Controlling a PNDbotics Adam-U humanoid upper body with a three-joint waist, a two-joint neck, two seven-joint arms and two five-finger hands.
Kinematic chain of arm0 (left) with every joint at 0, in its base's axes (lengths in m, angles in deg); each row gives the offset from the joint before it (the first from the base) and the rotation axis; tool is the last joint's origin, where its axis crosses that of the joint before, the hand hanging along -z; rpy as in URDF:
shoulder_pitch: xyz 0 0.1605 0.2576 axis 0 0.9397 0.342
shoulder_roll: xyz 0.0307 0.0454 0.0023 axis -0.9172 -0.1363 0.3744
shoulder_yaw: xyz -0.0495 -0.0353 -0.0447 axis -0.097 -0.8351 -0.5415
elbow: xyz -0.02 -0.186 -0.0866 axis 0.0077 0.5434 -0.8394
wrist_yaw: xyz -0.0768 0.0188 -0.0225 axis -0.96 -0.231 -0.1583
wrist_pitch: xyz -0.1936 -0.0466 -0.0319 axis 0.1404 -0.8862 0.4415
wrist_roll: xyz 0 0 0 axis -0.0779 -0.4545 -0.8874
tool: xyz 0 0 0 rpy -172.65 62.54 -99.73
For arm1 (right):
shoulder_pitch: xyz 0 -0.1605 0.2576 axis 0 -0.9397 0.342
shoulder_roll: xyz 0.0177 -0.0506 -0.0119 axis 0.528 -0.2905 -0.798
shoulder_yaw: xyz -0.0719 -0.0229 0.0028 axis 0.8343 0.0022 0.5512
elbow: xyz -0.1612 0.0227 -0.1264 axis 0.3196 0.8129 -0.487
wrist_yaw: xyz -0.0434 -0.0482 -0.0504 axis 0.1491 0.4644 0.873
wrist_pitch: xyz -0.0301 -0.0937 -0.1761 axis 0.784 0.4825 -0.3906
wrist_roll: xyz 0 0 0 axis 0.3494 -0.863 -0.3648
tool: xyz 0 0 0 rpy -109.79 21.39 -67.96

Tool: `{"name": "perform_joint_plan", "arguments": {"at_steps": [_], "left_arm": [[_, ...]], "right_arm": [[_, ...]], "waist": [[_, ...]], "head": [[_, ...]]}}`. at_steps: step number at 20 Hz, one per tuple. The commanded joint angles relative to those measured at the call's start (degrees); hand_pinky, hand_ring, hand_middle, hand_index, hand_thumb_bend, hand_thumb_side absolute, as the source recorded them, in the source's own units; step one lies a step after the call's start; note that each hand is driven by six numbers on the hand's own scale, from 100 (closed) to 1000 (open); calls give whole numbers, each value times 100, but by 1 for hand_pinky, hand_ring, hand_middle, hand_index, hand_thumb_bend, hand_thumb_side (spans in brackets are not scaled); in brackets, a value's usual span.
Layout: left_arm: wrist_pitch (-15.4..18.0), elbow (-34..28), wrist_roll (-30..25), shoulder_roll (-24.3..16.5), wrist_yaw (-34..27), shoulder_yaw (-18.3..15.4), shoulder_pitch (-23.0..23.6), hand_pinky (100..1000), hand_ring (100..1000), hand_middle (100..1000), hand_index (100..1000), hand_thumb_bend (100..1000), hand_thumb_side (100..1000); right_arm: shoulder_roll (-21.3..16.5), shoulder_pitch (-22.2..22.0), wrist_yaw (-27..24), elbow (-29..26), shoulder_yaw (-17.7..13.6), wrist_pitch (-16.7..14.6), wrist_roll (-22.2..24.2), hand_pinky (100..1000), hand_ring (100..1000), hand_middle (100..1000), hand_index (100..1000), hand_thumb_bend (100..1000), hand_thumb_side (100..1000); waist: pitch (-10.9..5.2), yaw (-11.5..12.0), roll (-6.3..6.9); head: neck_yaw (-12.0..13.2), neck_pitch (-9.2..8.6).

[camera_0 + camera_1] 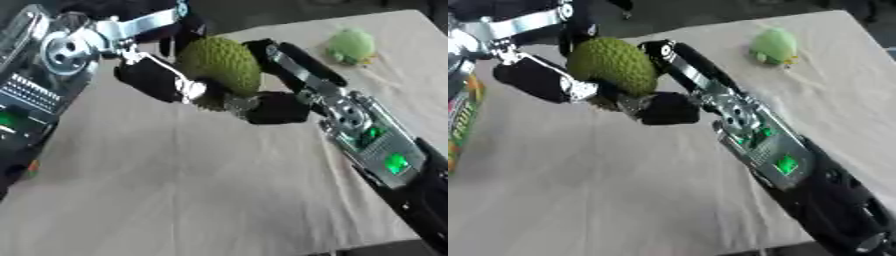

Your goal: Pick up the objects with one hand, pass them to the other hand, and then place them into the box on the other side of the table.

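Fingers (289, 60) of both hands curl around green bumpy fruit (223, 64) upper centre; right hand (276, 102) should hold until left hand (153, 77) has it.

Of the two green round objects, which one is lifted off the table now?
The darker, bumpy green fruit, held between both hands. The paler green object lies on the table's far right.

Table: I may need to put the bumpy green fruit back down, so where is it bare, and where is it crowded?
The tablecloth is bare across the whole near half, below both hands. A smaller free strip lies between the right hand and the pale green toy. It is crowded at the top centre, where the left hand and right hand close on the fruit.
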Motion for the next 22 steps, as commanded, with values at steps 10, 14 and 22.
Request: {"name": "perform_joint_plan", "arguments": {"at_steps": [10,14,22], "left_arm": [[74,-336,222,-424,-56,-301,74,506,503,373,406,256,200],[-16,-354,374,-532,-72,-455,238,501,501,371,405,248,197],[-225,-288,856,-1103,-172,-1001,748,500,501,373,407,232,199]], "right_arm": [[-204,4,322,-88,-80,334,7,764,748,663,772,269,472],[-232,-9,317,-88,-92,307,7,764,748,664,771,272,472],[-325,-48,171,-88,-204,331,-241,761,733,639,746,255,412]], "waist": [[-104,33,-33],[-98,41,-38],[-81,46,-28]], "head": [[-11,-33],[38,-36],[498,32]]}}
